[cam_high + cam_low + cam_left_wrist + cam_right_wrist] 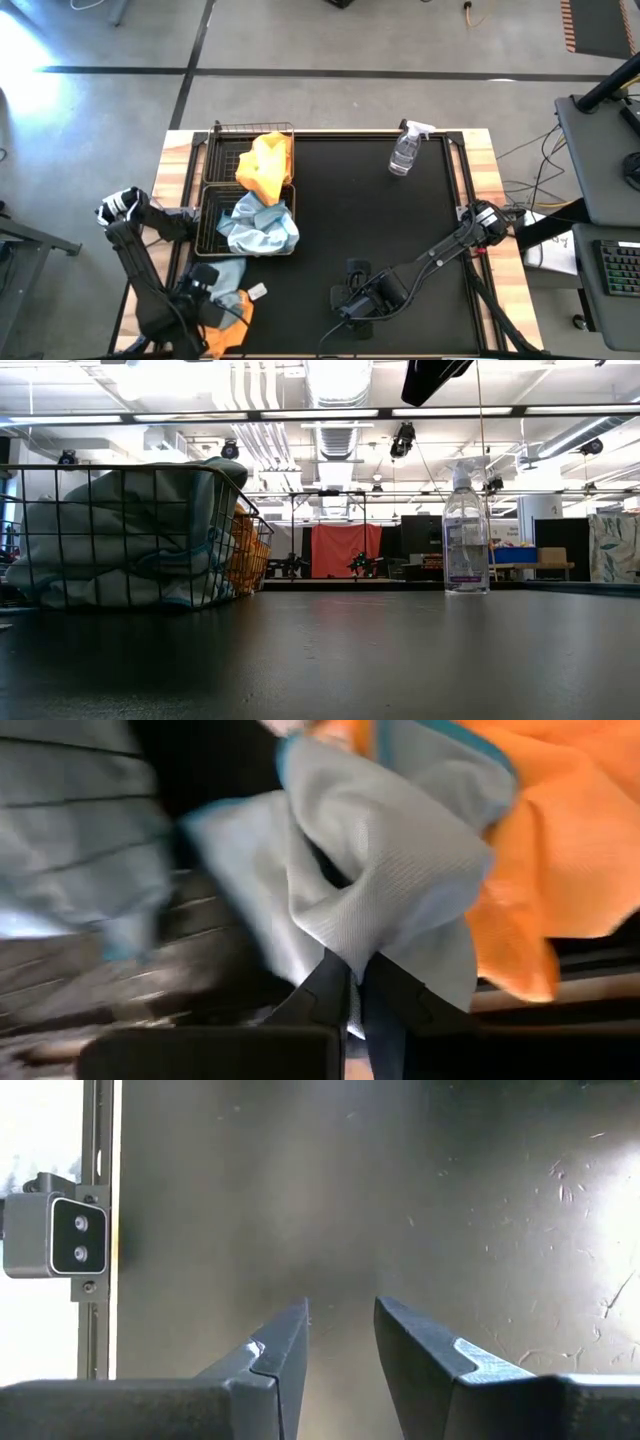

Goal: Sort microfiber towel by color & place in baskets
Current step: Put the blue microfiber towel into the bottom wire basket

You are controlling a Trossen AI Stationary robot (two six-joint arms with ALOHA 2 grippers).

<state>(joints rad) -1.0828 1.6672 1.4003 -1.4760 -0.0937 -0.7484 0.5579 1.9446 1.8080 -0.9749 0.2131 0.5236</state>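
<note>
From overhead I see my left claw (218, 298) low at the near left corner of the desk (380, 230), and in its wrist view its fingers (335, 992) are pinched together on a pale blue-grey towel (375, 870), with an orange towel (560, 860) lying right against that cloth. From above, those two cloths sit bunched together just short of the baskets, the blue-grey one (228, 272) on the basket side of the orange one (235, 312). The two wire baskets stand end to end along the left edge: the far basket (222, 150) holds a heaped orange towel (266, 165), and the near basket (207, 215) holds a crumpled blue-grey towel (258, 225) spilling over its right rim. In the low view that near basket (60, 540) is packed full, right up to its top wire. A clear spray bottle (405, 150) stands upright toward the far right of the desk, well apart from the baskets. My right claw (350, 310) waits near the front middle of the mat, its fingers (285, 1350) parted with only bare dark mat between them. A small camera module (55, 1235) is mounted at the desk edge beside it.
</note>
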